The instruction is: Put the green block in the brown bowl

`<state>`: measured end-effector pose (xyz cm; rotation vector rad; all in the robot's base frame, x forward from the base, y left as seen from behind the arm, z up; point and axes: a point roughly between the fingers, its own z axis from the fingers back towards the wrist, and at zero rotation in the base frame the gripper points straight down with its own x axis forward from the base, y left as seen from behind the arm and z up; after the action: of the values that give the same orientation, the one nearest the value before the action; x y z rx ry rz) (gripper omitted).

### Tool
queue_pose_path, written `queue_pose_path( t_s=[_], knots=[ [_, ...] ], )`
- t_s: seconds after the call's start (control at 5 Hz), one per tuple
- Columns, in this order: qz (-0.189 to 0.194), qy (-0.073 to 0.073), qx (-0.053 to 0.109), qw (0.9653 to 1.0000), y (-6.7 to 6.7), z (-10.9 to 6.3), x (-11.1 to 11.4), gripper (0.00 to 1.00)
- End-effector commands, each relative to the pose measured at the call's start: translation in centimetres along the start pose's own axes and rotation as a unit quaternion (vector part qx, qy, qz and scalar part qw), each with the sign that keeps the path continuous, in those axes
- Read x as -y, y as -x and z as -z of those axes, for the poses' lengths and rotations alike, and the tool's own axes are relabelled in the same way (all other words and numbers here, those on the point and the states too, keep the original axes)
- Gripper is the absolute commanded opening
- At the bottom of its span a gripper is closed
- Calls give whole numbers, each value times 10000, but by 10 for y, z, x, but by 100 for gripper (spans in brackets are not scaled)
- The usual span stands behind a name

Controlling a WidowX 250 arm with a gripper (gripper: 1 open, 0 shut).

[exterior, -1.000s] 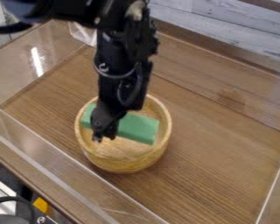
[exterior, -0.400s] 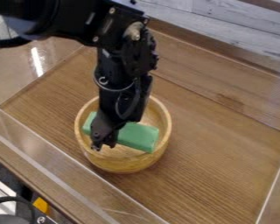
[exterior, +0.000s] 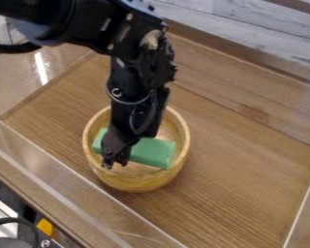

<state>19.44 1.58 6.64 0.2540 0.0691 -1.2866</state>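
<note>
The brown bowl [exterior: 173,167] is round, light wood, and stands in the middle of the table. The green block [exterior: 155,150] sits inside it, tilted against the far right wall, its left-middle part hidden behind my gripper. My black gripper [exterior: 115,151] reaches steeply down into the bowl's left half, shut on the green block's left-middle part. The arm above it covers the bowl's back rim.
The wooden table [exterior: 248,126] is fenced by clear acrylic walls [exterior: 67,165] along the front and left. A pale planked wall [exterior: 248,29] runs behind. A black-and-yellow fixture [exterior: 42,231] sits below the front edge.
The block has sunk lower in the bowl and lies flatter than a second ago. The gripper stays shut and has moved down with the block.
</note>
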Motion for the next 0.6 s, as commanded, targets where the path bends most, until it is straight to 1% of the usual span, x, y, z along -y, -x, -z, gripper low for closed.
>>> queue_pose_path(
  t_s=[0.0,0.4],
  knots=[
    [-76,-109,0,9999,0,-3,-8,0],
    [-115,-50,-30,9999,-3,0,-8,0]
  ],
)
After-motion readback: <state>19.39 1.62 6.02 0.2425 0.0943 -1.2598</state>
